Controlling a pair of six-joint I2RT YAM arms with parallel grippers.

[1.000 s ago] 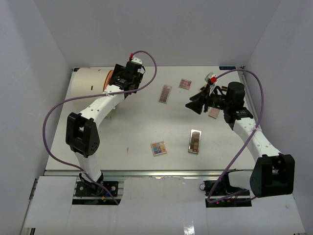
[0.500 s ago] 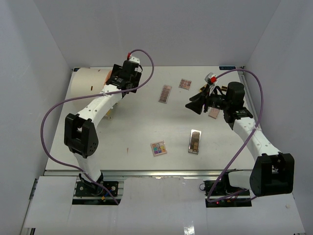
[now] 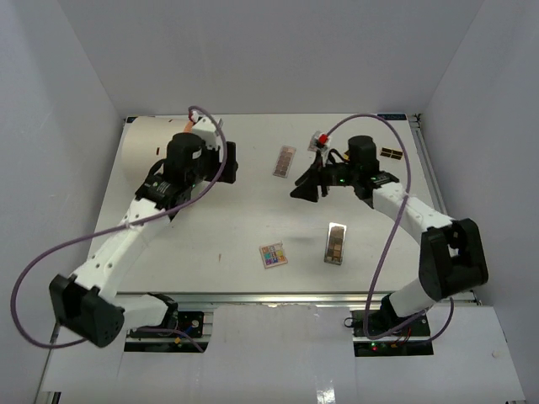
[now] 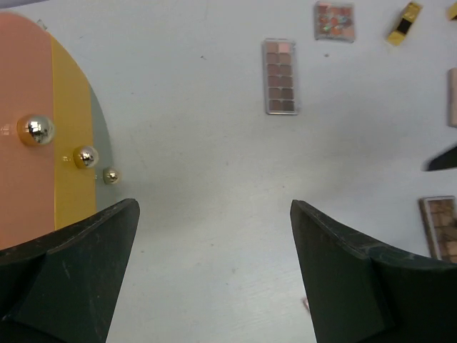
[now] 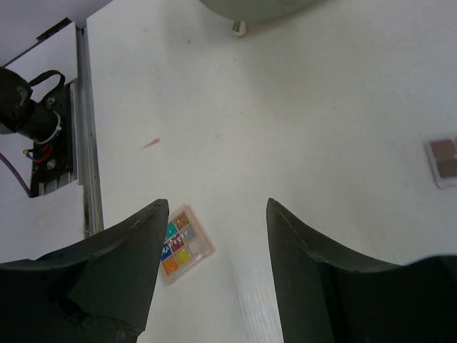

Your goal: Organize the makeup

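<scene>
On the white bench's [image 3: 210, 236] far side, the long flat brown eyeshadow palette [image 3: 285, 161] lies between the wide-open left gripper [image 3: 229, 162] and part-open right gripper [image 3: 305, 187], both empty. Should both reach for it, the arms would likely clash.

Left arm: has drawn back from the cream cylinder [image 3: 145, 143], and its elbow has swung down toward the near left corner.
Left gripper [image 3: 229, 162]: has left the cylinder's front and now hangs over bare table to its right, fingers spread.
Right arm: has reached leftward.
Right gripper [image 3: 301, 187]: now just below the long palette [image 3: 285, 161].
Lipstick tube [image 3: 390, 153]: uncovered, where the right arm hid it earlier.
Pink sponge [image 4: 451, 96]: now under the right forearm in the top view.
</scene>
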